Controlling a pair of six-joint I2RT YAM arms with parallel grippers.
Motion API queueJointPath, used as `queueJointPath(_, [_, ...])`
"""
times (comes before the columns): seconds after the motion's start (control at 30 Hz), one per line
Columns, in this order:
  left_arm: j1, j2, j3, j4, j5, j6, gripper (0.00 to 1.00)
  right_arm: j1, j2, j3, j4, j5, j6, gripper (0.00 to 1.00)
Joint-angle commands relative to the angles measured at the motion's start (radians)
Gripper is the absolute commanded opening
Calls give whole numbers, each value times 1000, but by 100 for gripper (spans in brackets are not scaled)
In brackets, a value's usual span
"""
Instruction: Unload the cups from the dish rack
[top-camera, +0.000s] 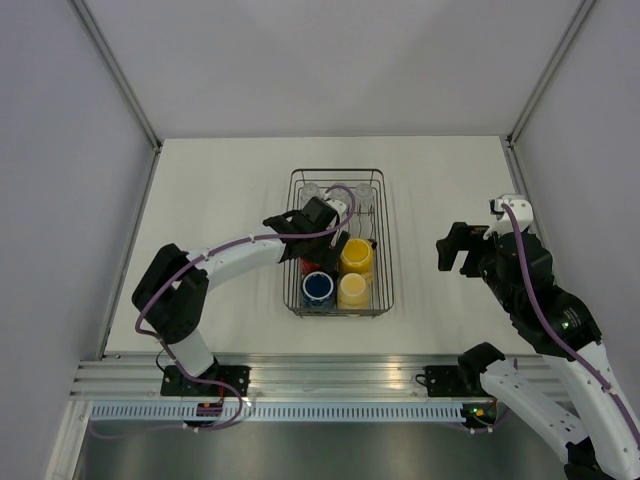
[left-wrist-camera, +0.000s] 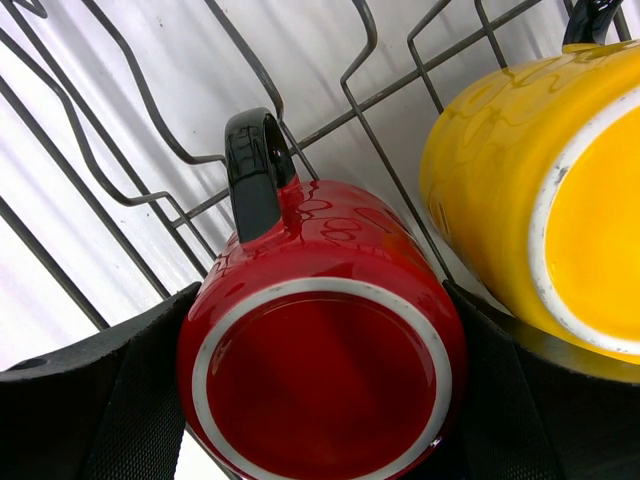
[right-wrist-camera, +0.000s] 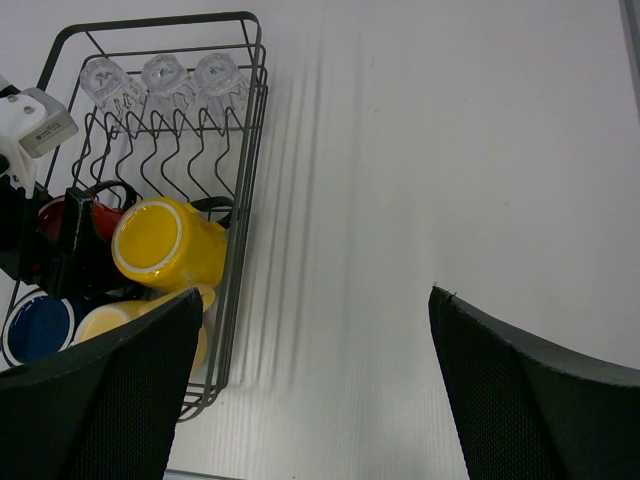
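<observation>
The dark wire dish rack stands mid-table. It holds a red mug, a yellow mug, a dark blue mug, a cream mug and three clear tumblers along its far end. My left gripper reaches into the rack. In the left wrist view its black fingers press both sides of the red mug, bottom up with a black handle, beside the yellow mug. My right gripper is open and empty over bare table, right of the rack.
The right wrist view shows the tumblers, the yellow mug, the blue mug and the left arm's wrist inside the rack. White walls with metal posts close the table's sides and back. Bare tabletop lies left and right of the rack.
</observation>
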Motion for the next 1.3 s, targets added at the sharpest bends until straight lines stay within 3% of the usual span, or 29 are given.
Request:
queueJointPath(0.0, [3, -20, -15, 18, -35, -4, 46, 3, 5, 1, 21, -13, -15, 98])
queueJointPath(0.03, [3, -25, -13, 18, -35, -5, 33, 2, 5, 1, 22, -14, -14, 98])
queueJointPath(0.2, [3, -76, 2, -5, -77, -31, 2, 2, 3, -1, 24, -20, -20, 98])
queueJointPath(0.7, [3, -281, 27, -28, -123, -117, 2, 3, -12, -20, 65, -25, 5, 98])
queueJointPath(0.83, [3, -352, 13, -10, -101, -163, 2, 3, -57, -83, 166, -72, 38, 98])
queueJointPath(1.03, [3, -502, -48, 105, 10, -251, 2, 3, -81, -158, 333, -304, 86, 98])
queueJointPath(1.27, [3, -671, -182, 346, 217, -370, 2, 3, -6, -249, 586, -713, 182, 98])
